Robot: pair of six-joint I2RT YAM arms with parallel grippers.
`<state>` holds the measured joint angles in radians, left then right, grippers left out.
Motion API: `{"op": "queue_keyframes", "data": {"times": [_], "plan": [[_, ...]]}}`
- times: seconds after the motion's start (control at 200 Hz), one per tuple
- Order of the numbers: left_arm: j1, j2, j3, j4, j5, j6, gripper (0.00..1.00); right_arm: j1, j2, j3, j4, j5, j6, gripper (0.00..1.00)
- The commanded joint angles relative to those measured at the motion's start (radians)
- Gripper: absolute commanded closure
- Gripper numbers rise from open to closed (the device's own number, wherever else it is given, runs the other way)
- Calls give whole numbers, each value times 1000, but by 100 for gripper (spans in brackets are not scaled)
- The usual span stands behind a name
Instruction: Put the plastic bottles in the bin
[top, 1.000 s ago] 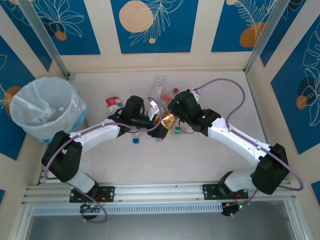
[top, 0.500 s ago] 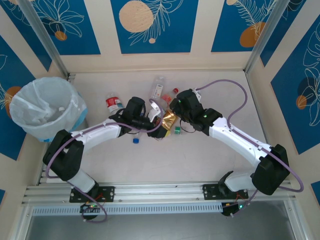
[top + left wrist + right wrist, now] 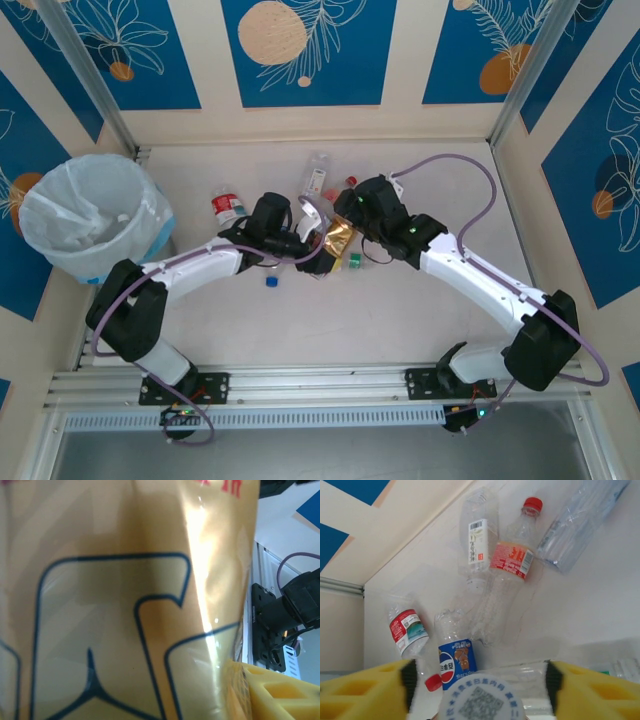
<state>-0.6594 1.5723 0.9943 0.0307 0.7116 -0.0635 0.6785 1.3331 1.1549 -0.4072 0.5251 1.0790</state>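
Observation:
A plastic bottle with a gold label (image 3: 338, 240) lies between my two grippers at mid-table, and that label (image 3: 125, 605) presses right up against the left wrist camera. My left gripper (image 3: 317, 244) is shut on it, with one yellow finger pad (image 3: 272, 692) at its edge. My right gripper (image 3: 481, 689) is open, and a white QR-printed cap (image 3: 482, 702) stands free between its wide-apart fingers. Beyond lie a Pepsi-label bottle (image 3: 455, 657), a red-capped bottle (image 3: 512, 562), a white-label bottle (image 3: 480, 540) and a small red-label bottle (image 3: 407, 630). The bin (image 3: 90, 215) stands far left.
A crumpled clear bottle (image 3: 580, 525) lies near the back. A blue cap (image 3: 271, 282) and a green cap (image 3: 354, 260) sit on bottles in front of the grippers. Walls close the table at the back and on both sides.
My left gripper closed on the gold-label bottle. My right gripper, shut until just now, has opened and let go of the white cap. Both arms barely shifted.

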Motion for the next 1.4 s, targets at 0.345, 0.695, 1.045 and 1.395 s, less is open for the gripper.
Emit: {"op": "queue_keyframes", "data": {"times": [0.345, 0.695, 1.045, 1.395], "plan": [[65, -111, 6, -15, -225, -85, 65, 9, -110, 67, -108, 68, -302, 0], [160, -276, 35, -215, -532, -143, 66, 2, -191, -77, 109, -30, -403, 1], [190, -392, 171, -473, -731, -161, 66, 9, -169, -176, 346, -223, -562, 0], [228, -522, 263, -664, -953, -107, 68, 11, -114, -193, 384, -211, -512, 0]]}}
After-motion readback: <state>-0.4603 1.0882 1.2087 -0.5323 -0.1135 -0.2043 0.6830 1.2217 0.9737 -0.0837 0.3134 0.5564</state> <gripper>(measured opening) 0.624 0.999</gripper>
